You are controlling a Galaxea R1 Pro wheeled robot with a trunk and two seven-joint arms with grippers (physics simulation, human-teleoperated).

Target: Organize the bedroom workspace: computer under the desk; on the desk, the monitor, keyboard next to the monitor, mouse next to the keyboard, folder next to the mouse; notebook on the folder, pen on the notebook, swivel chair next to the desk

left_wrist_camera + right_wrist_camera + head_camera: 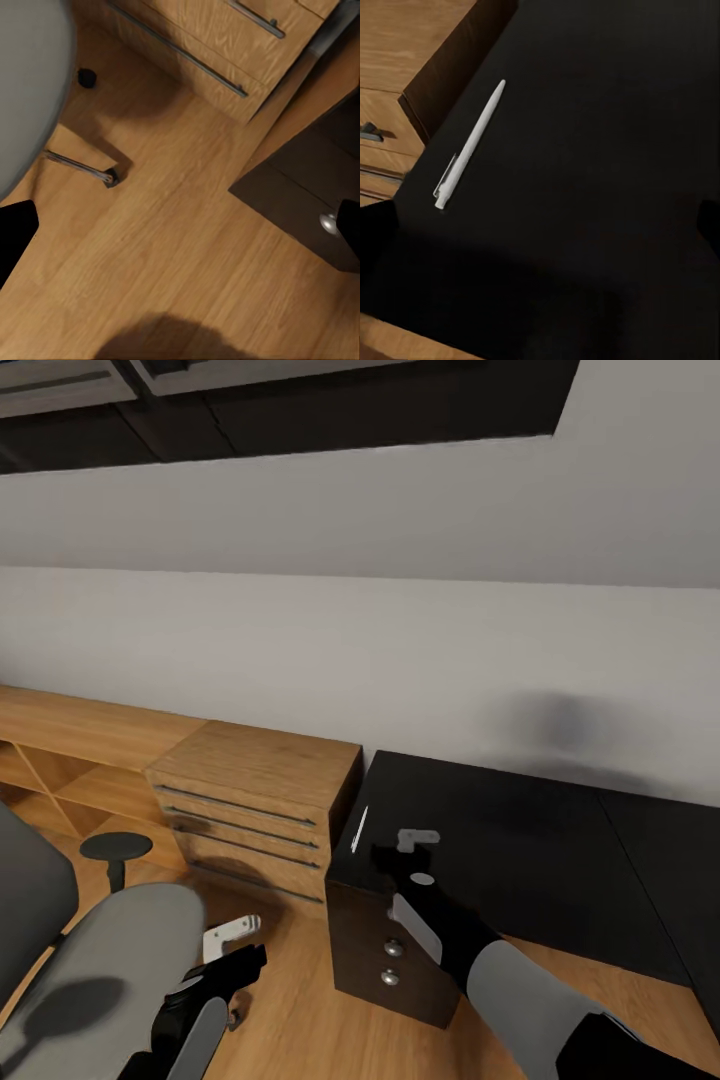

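A white pen (359,828) lies near the left edge of the black desk (520,840). In the right wrist view the pen (471,144) rests slantwise on the dark desk top (600,135). My right gripper (416,842) hovers just right of the pen over the desk, open and holding nothing. The grey swivel chair (110,960) stands at the lower left. My left gripper (232,938) hangs low beside the chair over the wooden floor, open and holding nothing; its fingers (15,232) sit wide apart.
A wooden drawer unit (250,800) adjoins the desk's left side, with low wooden shelving (60,760) beyond it. The desk's pedestal (392,960) has round knobs. A chair base leg (82,166) with a caster lies on the floor. A pale wall runs behind.
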